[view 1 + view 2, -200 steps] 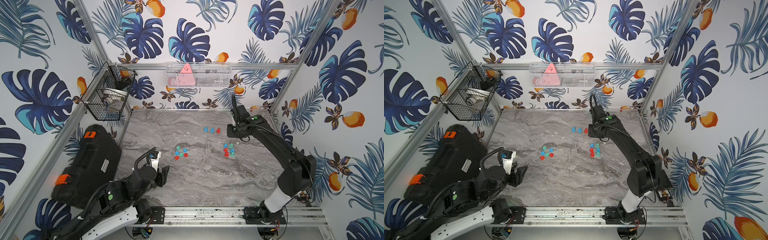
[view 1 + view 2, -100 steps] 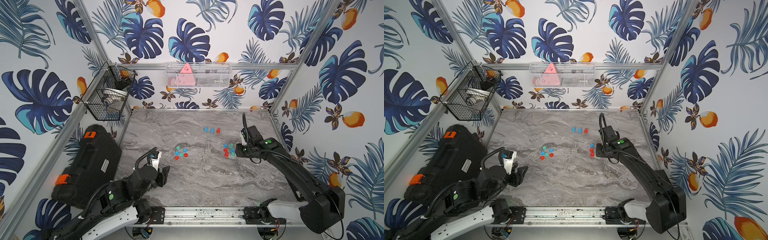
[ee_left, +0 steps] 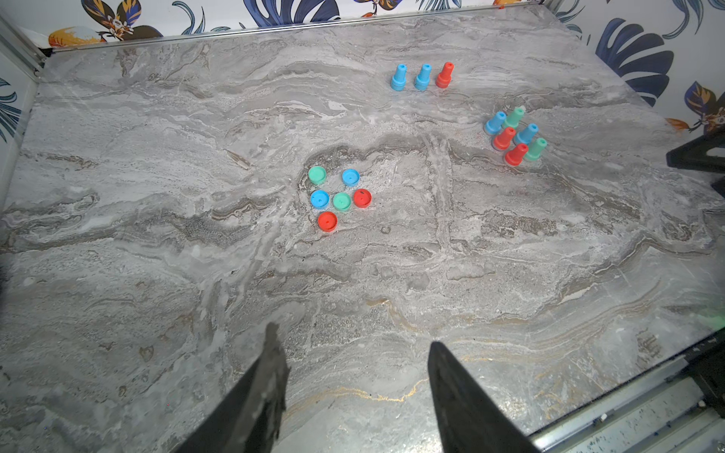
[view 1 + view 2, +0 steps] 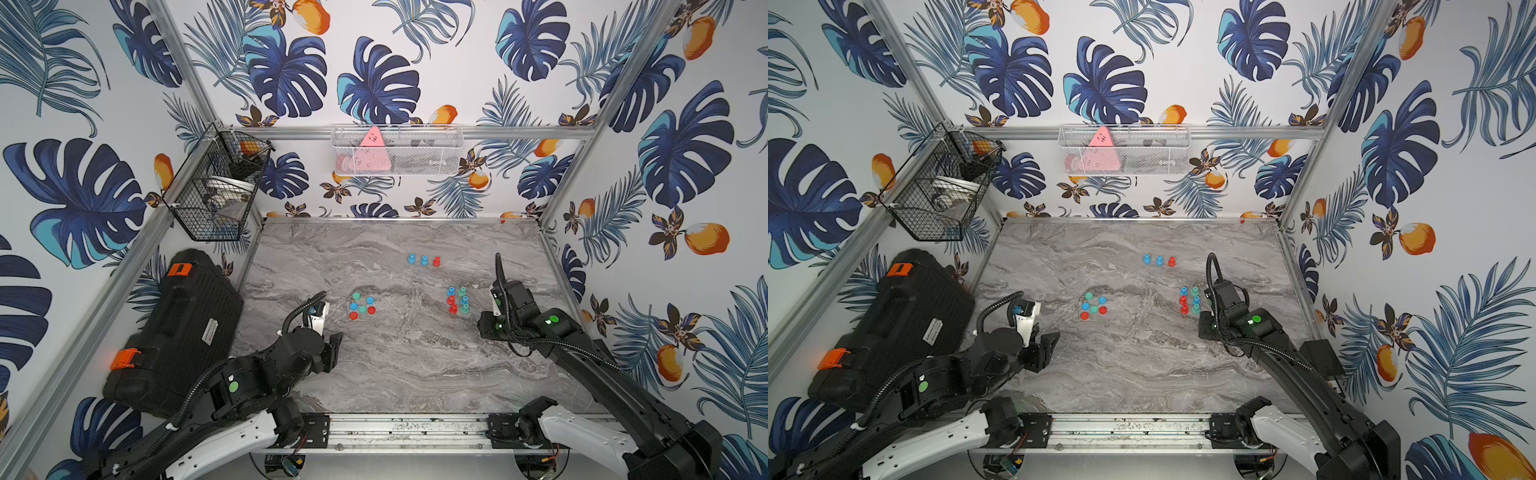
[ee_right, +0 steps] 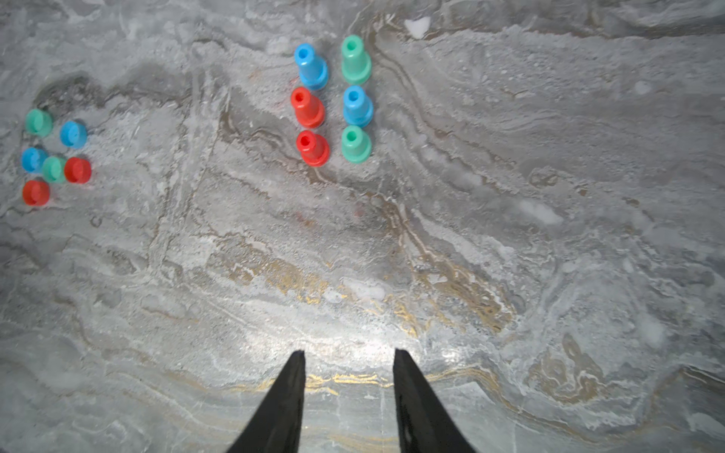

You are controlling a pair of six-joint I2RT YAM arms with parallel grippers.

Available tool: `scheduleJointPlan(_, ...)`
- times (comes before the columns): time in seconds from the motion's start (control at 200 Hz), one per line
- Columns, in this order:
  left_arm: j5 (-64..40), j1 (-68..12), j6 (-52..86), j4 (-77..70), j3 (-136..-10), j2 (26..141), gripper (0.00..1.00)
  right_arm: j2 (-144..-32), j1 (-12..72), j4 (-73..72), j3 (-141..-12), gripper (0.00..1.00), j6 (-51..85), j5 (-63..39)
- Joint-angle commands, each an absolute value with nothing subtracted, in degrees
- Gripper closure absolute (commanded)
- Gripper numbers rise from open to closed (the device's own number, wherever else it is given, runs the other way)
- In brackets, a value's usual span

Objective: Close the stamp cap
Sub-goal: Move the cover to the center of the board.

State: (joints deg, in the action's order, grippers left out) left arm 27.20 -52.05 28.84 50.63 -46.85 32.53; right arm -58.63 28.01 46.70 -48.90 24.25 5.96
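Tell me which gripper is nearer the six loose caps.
Left. The left gripper hangs close to the loose caps, on their near side; the right gripper is farther off, past the upright stamps.

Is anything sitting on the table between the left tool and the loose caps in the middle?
Nothing visible. In the left wrist view only bare table lies between the open left tool and the loose caps; one red cap is nearest. The six clustered stamps stand clear of that path.
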Motion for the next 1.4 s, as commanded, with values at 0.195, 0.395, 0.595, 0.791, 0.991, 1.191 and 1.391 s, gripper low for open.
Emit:
scheduleJointPlan(0.195,28.5,-52.0,30.8,51.6,-47.8,34.2,0.38,-57.6,31.4,45.8,-49.1,0.59,26.2,10.0)
scheduleJointPlan(0.395,28.3,-52.0,31.9,52.6,-48.5,36.4,0.38,-56.7,34.8,46.0,-48.9,0.58,27.5,12.3)
scheduleJointPlan(0.595,28.5,-52.0,32.3,52.3,-49.3,38.8,0.38,-56.3,35.6,46.1,-48.9,0.57,27.7,13.0)
scheduleJointPlan(0.791,23.7,-52.0,32.3,45.0,-47.2,43.4,0.37,-55.6,36.3,46.1,-48.6,0.57,27.9,13.6)
scheduleJointPlan(0.991,22.6,-52.0,31.8,38.9,-47.6,50.6,0.37,-55.0,36.9,46.1,-48.6,0.56,28.1,14.2)
scheduleJointPlan(1.191,21.0,-51.4,31.1,32.9,-48.0,56.1,0.36,-55.1,37.3,46.1,-48.7,0.56,28.1,14.4)
scheduleJointPlan(1.391,16.3,-48.2,31.0,27.8,-48.5,61.4,0.37,-54.3,38.0,46.1,-48.6,0.56,28.2,14.8)
